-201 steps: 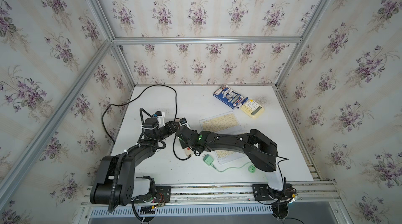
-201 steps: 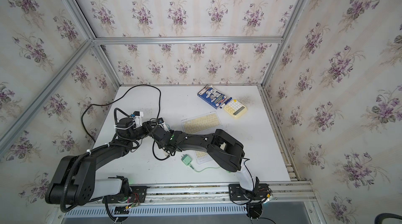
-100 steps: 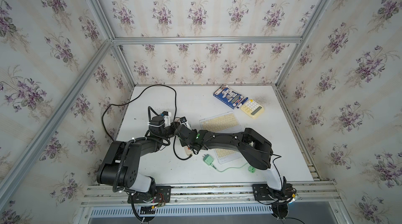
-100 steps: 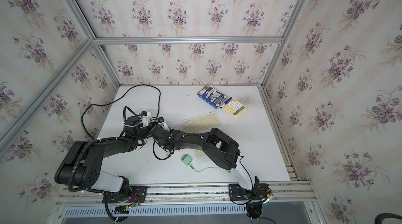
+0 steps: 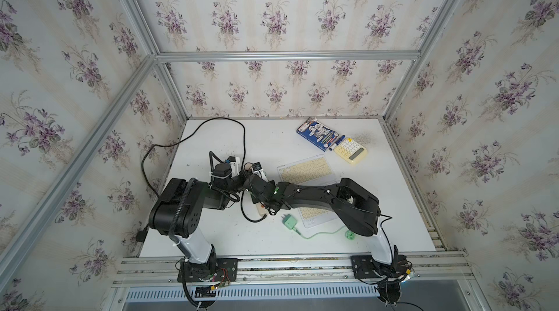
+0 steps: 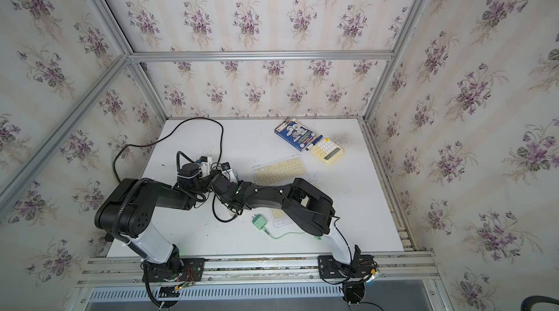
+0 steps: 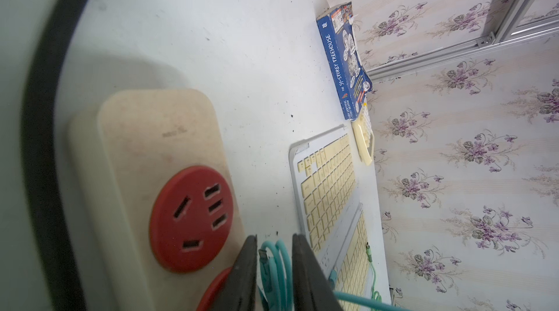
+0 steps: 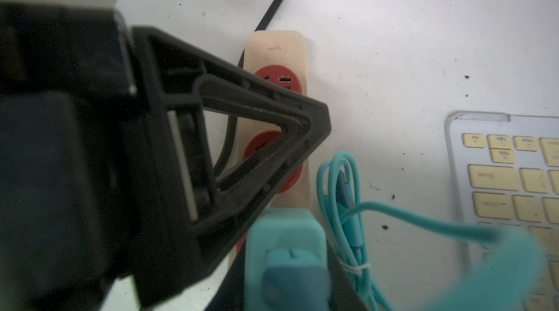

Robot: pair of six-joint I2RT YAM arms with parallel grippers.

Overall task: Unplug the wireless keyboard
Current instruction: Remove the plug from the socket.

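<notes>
Two white keyboards with cream keys lie side by side on the table; the far one (image 5: 305, 170) shows whole, the near one (image 5: 314, 214) is partly under my right arm. A cream power strip (image 8: 276, 49) with red sockets lies left of them. A teal charger plug (image 8: 284, 243) stands around the strip's middle, and my right gripper (image 8: 287, 279) is shut on it. Its teal cable (image 8: 338, 191) lies coiled beside the strip and runs toward the keyboards. My left gripper (image 7: 274, 237) rests over the strip (image 7: 157, 149), jaws slightly apart, holding nothing.
A loose light-green charger (image 5: 290, 221) with its cable lies in front of the strip. A blue book (image 5: 317, 134) and a cream calculator (image 5: 351, 150) sit at the back right. The strip's black cord (image 5: 242, 137) loops to the back left. Metal rails edge the table.
My left arm has swung in, bringing its gripper right onto the power strip beside the right gripper, and its jaws have narrowed. The right gripper has stayed at the strip.
</notes>
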